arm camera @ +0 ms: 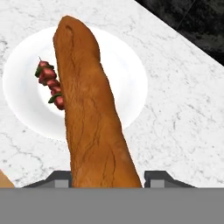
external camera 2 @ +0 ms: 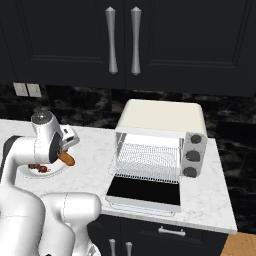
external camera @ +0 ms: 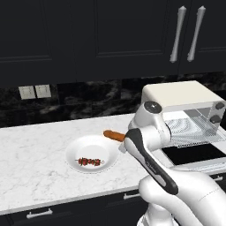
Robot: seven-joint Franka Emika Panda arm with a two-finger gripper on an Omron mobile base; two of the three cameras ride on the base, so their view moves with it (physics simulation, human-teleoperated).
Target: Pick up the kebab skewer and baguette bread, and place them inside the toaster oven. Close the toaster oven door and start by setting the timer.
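Observation:
My gripper (arm camera: pixel 107 180) is shut on the baguette bread (arm camera: pixel 89 109), a long orange-brown loaf that runs up from between the fingers (arm camera: pixel 61 179). It hangs over the white plate (arm camera: pixel 127 74). On the plate lies the kebab skewer (arm camera: pixel 49 83) with dark red chunks, partly hidden behind the loaf. From the left base view, the baguette bread (external camera: pixel 113 135) pokes out left of my wrist, above the plate's (external camera: pixel 88 145) far rim, with the kebab skewer (external camera: pixel 90 161) below it. The cream toaster oven (external camera 2: pixel 165 117) stands to the right, its door (external camera 2: pixel 145 192) folded down open and the wire rack (external camera 2: pixel 149 159) bare.
Three dark knobs (external camera 2: pixel 192 156) run down the oven's right face. Dark wall cabinets with long handles (external camera 2: pixel 123 40) hang above the white marble counter (external camera: pixel 35 154). A dark stone backsplash with outlets (external camera: pixel 34 92) runs behind. My own arm hides part of the oven in the left base view.

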